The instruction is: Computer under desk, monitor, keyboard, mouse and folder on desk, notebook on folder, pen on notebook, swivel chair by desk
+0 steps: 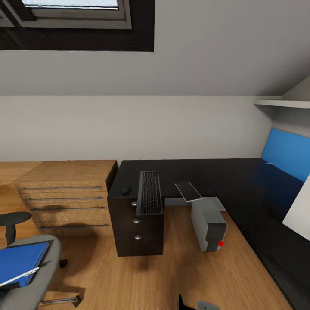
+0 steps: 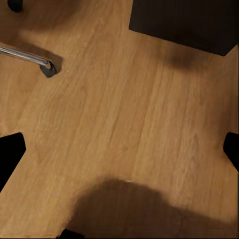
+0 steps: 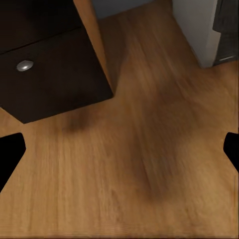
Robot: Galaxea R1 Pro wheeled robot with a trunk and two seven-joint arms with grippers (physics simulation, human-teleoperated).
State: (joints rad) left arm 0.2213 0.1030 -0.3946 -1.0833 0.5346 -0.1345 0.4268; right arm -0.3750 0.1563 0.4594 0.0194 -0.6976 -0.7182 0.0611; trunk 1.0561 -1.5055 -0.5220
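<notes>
**Inspector:** You face the desk (image 1: 181,172), a black L-shaped top running along the far wall and down your right side. The keyboard (image 1: 150,192) lies on it with its long axis pointing from you to the wall, its near end overhanging the drawer pedestal (image 1: 137,230). A small dark object just beside it, toward the oak drawer unit (image 1: 64,196), may be the mouse; too small to confirm. The computer (image 1: 209,224) stands on the floor (image 1: 172,275) by the desk's inner corner, red dot toward you.

**Operator:** And the folder?

**Inspector:** The folder (image 1: 19,262) lies flat on the swivel chair (image 1: 36,275) at your lower left, a white stick-like item across its near corner. Its long axis runs roughly across your view. It sits well to the left of both arms, so in my judgement your left arm is the nearer one.

**Operator:** Gripper condition?

**Inspector:** Both wrist cameras look down at bare floor. The left gripper (image 2: 119,149) and right gripper (image 3: 119,149) each show fingertips (image 2: 11,152) at opposite frame edges, spread wide, holding nothing. You must turn left first.
</notes>
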